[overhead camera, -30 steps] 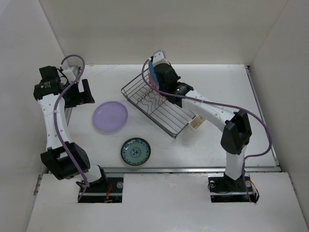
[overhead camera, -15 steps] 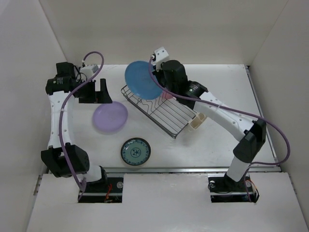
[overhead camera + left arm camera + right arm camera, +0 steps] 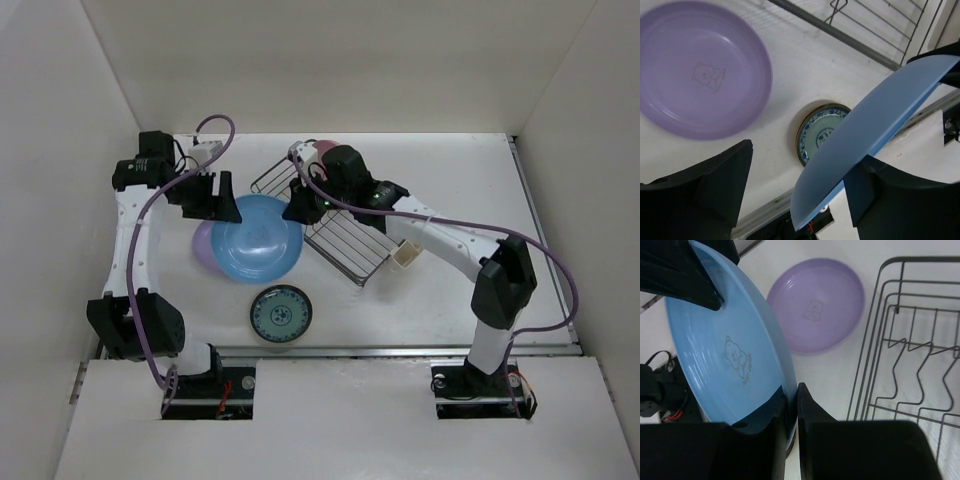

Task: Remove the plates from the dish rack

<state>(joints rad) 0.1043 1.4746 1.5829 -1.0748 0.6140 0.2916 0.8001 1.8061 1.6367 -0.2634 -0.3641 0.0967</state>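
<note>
My right gripper (image 3: pixel 298 208) is shut on the rim of the light blue plate (image 3: pixel 258 238) and holds it tilted above the lavender plate (image 3: pixel 203 248), which lies on the table mostly hidden beneath it. The grip shows in the right wrist view (image 3: pixel 791 405). My left gripper (image 3: pixel 207 198) is open, and the blue plate's far edge (image 3: pixel 875 130) lies between its fingers (image 3: pixel 705 190), close to the right one. The small teal-patterned plate (image 3: pixel 281 314) lies near the front edge. The pink plate (image 3: pixel 325 148) stands in the black wire dish rack (image 3: pixel 345 235).
The cream cutlery cup (image 3: pixel 407 255) hangs at the rack's right end. The rack sits askew at the centre back. White walls close in the left, back and right. The lavender plate (image 3: pixel 700 70) and teal plate (image 3: pixel 820 132) show below the left wrist.
My right arm has swung the blue plate from above the rack down and left over the lavender plate. My left gripper has moved right, up to the plate's edge.
</note>
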